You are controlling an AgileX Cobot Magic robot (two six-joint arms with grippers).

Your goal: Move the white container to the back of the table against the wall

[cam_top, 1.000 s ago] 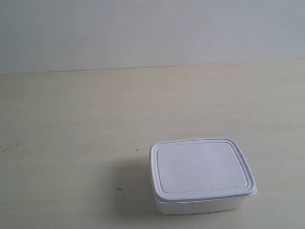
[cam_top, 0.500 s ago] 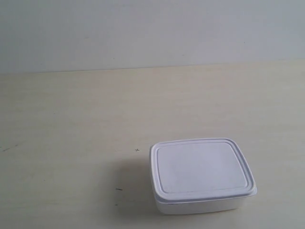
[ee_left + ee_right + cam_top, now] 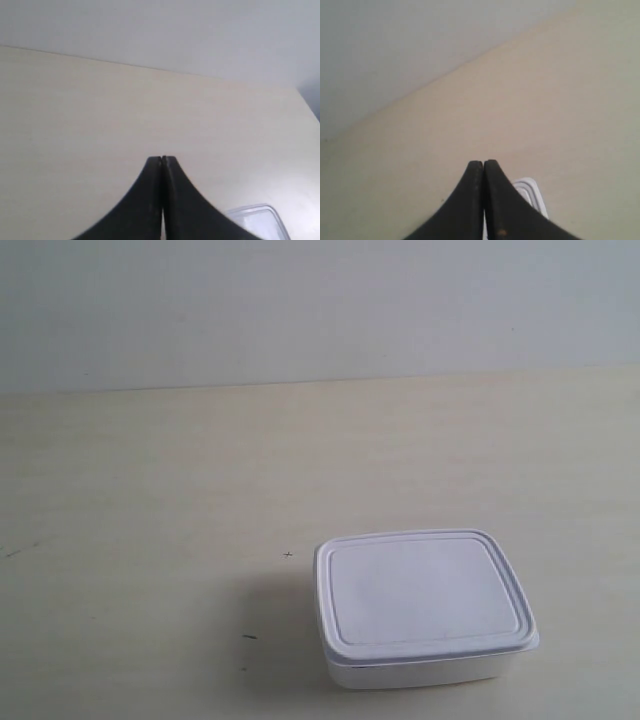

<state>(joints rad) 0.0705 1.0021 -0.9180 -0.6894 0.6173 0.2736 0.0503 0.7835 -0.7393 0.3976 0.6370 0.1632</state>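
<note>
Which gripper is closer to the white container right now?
Right, probably. The right gripper, shut, has the white container peeking out close beside it. The left gripper, also shut, sees it farther off to one side. Neither touches it.

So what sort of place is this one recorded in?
Most likely a bare robot test bench rather than a home: a pale wood-grain table set against a plain, unmarked wall, with a lone white container in view on it.
</note>
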